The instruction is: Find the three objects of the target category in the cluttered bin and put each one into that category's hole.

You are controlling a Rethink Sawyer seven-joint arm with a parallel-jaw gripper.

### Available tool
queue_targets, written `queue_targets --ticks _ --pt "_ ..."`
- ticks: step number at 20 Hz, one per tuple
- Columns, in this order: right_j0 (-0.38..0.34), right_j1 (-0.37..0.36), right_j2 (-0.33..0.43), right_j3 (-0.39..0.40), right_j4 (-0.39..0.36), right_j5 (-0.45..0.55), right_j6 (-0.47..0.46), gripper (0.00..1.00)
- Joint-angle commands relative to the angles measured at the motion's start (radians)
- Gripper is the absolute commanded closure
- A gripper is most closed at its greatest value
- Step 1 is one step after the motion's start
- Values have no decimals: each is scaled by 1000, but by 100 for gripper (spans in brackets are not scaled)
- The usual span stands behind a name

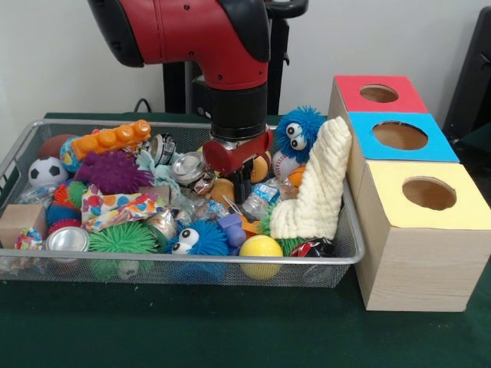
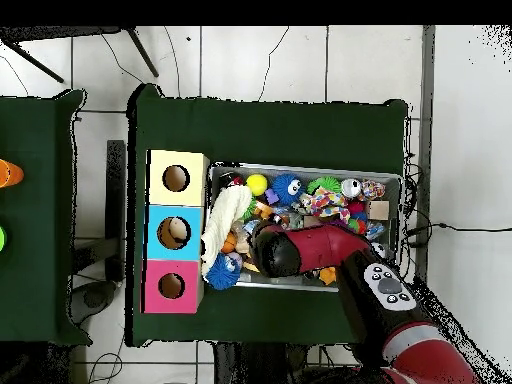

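My gripper [image 1: 244,182] is lowered into the middle of the wire bin [image 1: 23,149], its tips buried among the clutter; I cannot tell whether they are apart or closed, or whether they hold anything.

Progress, as I judge it: the target category is not evident. In the overhead view the blue box's hole [image 2: 173,232] appears to hold something pale, while the yellow hole [image 2: 176,178] and red hole [image 2: 171,286] look dark. How many objects remain is undetermined.

The box row [image 1: 406,199] stands just outside the bin, toward the white knitted piece [image 1: 318,184] from my tips. No candidate's orientation or long axis can be established.
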Motion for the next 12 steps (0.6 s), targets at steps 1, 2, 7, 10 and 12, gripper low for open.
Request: queue_targets --ticks 1,2,7,10,12 --pt "27 26 -10 -43 -35 112 41 100" --pt "26 19 -7 -39 -35 117 33 100" --pt "24 13 0 -35 -12 128 40 0" --pt "9 5 17 -33 -19 103 30 0" --pt "6 -6 23 -31 -16 91 35 0"
